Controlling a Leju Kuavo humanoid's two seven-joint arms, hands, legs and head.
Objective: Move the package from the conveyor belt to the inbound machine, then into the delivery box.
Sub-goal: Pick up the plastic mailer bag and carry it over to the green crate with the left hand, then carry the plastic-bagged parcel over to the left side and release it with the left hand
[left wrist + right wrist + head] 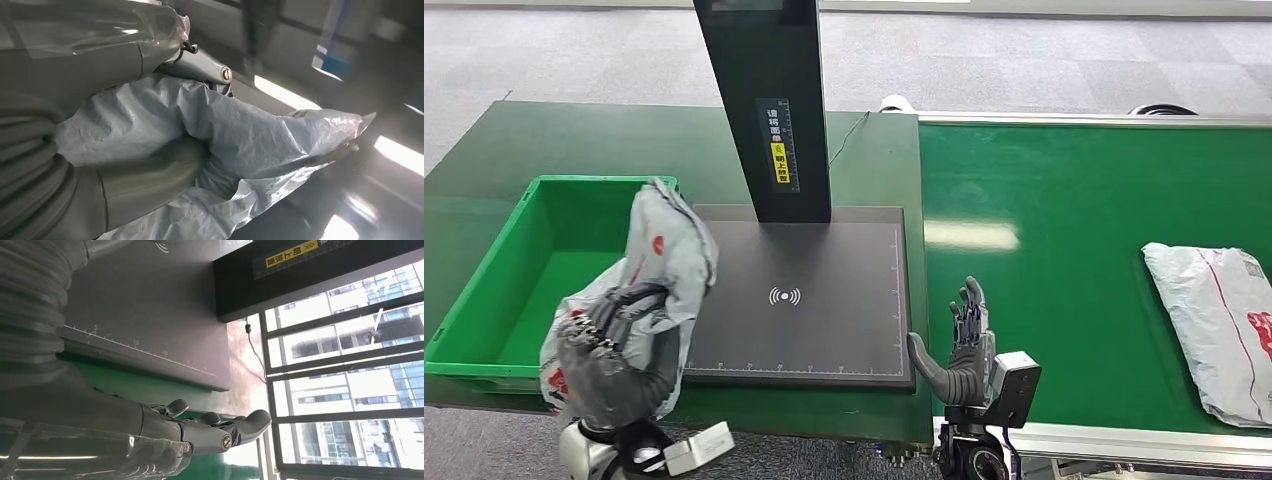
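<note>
A grey carpet-tiled floor [1044,60] lies beyond the tables, a thin black cable [849,135] trails across the dark green tabletop [624,140], and glass-fronted buildings [350,370] show through the window.

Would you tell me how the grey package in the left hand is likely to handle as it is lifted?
The package looks floppy: it creases and drapes around the left hand. It is probably light, since one hand holds it up. Its glossy film may be slippery.

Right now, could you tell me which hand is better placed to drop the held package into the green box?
Left. The left hand grips the grey package right beside the green box; the right hand hovers open by the conveyor.
</note>
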